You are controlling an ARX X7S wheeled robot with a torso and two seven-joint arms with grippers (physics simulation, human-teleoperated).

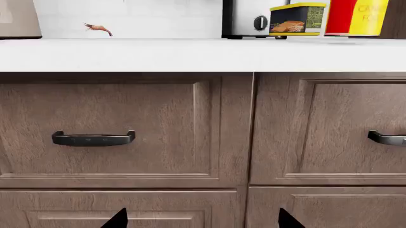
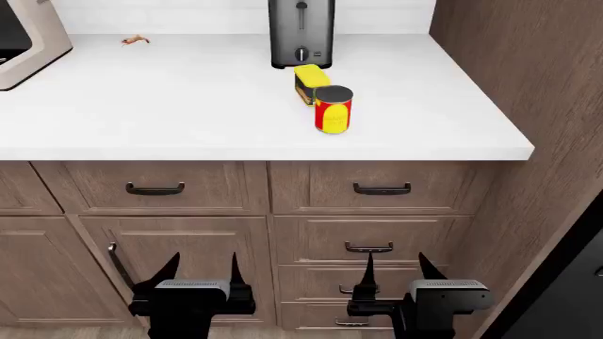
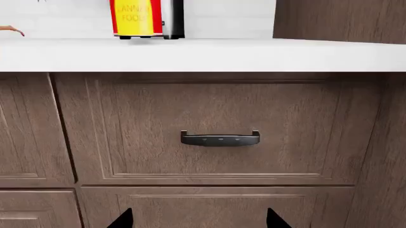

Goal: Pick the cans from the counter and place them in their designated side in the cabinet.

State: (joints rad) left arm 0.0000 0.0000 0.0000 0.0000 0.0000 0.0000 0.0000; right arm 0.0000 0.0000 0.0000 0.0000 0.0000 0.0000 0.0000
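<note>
Both claws hanging low in front of drawers, below worktop (image 2: pixel 188 113) edge. Left claw (image 2: pixel 200 272) and right claw (image 2: pixel 396 272): fingers spread wide, gripping nothing. Red/yellow can (image 2: pixel 332 109) standing upright on worktop, above and beyond, between the two claws; yellow-top can (image 2: pixel 307 79) sitting just behind it, touching or nearly; toaster (image 2: pixel 301 34) behind both

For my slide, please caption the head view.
Two cans and a toaster on the counter, both pincers open below.

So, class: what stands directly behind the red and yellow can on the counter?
The yellow-topped can stands right behind the red and yellow can, with the steel toaster further back. Whether the cans touch cannot be told.
</note>
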